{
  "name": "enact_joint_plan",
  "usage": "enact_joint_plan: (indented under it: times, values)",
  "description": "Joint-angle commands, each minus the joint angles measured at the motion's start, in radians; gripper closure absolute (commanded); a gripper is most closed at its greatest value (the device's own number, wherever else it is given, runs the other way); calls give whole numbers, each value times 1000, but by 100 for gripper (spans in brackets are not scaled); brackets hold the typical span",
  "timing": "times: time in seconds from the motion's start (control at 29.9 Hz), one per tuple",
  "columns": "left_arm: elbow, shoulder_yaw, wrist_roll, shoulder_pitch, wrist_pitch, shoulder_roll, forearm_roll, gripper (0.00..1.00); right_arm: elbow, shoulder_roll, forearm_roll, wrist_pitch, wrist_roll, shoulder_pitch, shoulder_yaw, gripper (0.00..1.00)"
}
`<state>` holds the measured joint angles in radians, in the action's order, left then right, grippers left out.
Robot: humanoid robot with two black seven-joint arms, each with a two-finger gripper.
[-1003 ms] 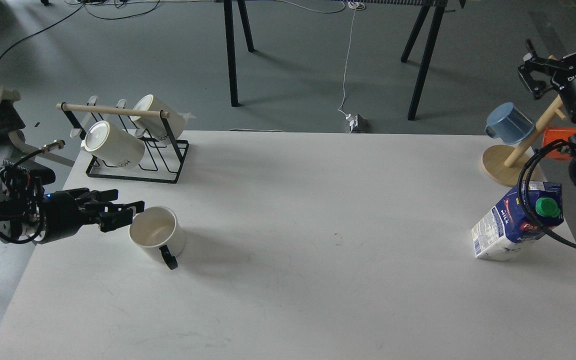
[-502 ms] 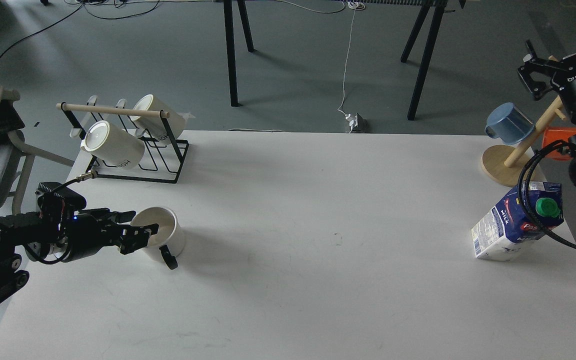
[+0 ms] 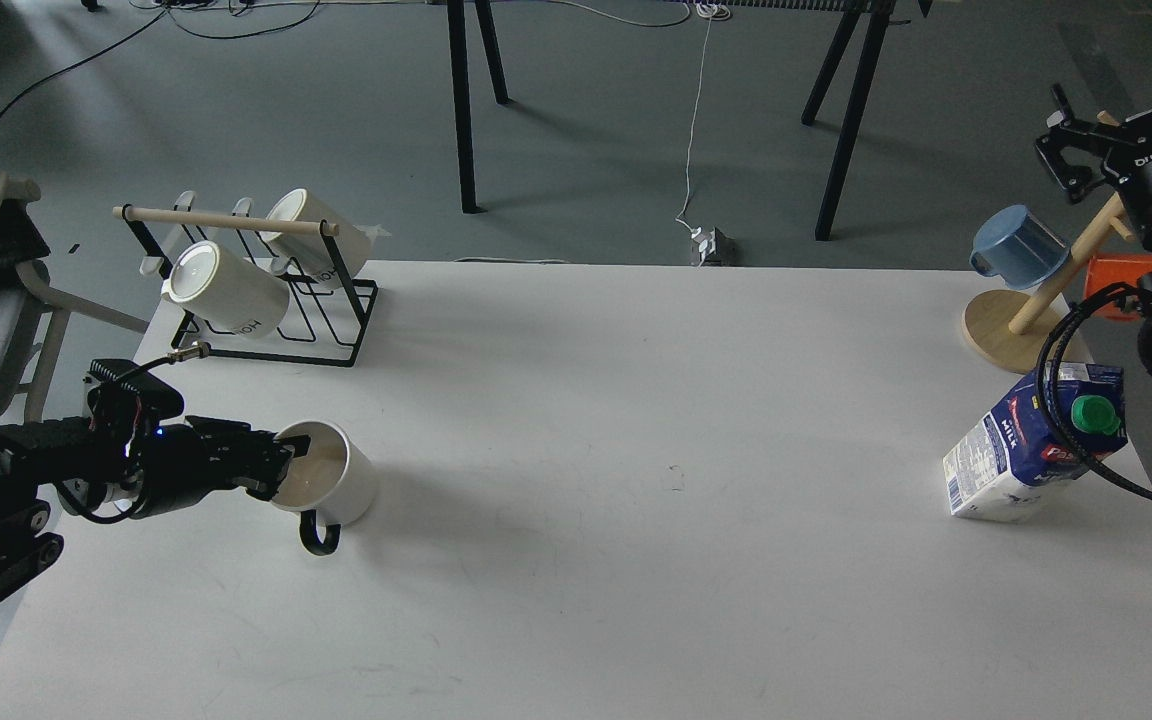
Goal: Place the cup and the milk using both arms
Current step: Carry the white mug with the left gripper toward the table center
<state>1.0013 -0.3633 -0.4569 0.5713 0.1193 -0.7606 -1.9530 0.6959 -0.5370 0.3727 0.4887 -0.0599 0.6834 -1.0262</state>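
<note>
Grey floor with black trestle legs behind; white table [image 3: 636, 400] in front. Task judged barely begun: neither item placed yet. Cup [image 3: 328, 487] at the table's left side, standing upright beside the left gripper [image 3: 276, 468], black handle low and forward. Fingers closed across the near rim, one seemingly inside the mouth, so apparently pinching the cup's wall. Milk [image 3: 1036, 440] standing near the right edge, green cap facing front, untouched, a black cable looped in front of it. Right gripper [image 3: 1071, 150] raised well above and behind the carton, holding nothing; fingers wide open. Left to do: carrying the cup, then grasping and moving the milk.
</note>
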Motion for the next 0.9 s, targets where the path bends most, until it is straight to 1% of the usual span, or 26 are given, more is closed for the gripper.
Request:
enact_joint_plan:
  times: [0.0,0.07,0.1,0.2,0.3,0.37,0.5,0.57,0.67,0.87]
  values:
    - [109,0,9,79,120,1,-3,92,0,0,0,0,0,1,2,1]
    - [160,0,20,125,189,10,-4,92,0,0,0,0,0,1,2,1]
    - [175,0,33,151,212,32,-9,92,2,0,0,0,0,-1,0,1]
    - [181,1,60,211,273,136,-33,92,0,0,0,0,0,-2,-2,1]
    - [177,3,61,262,342,240,-111,92,-3,-20,0,0,0,-4,-8,1]
    - [172,1,63,265,369,323,-173,92,-4,-32,0,0,0,-4,-11,1]
    - [160,1,66,268,369,527,-229,92,-4,-61,0,0,0,-5,-11,1]
    - [131,1,81,268,369,604,-229,92,-6,-73,0,0,0,-5,-12,1]
    - [94,3,98,266,369,653,-229,92,-6,-93,0,0,0,-4,-15,1]
    - [23,27,95,268,369,721,-229,92,-4,-103,0,0,0,-4,-28,1]
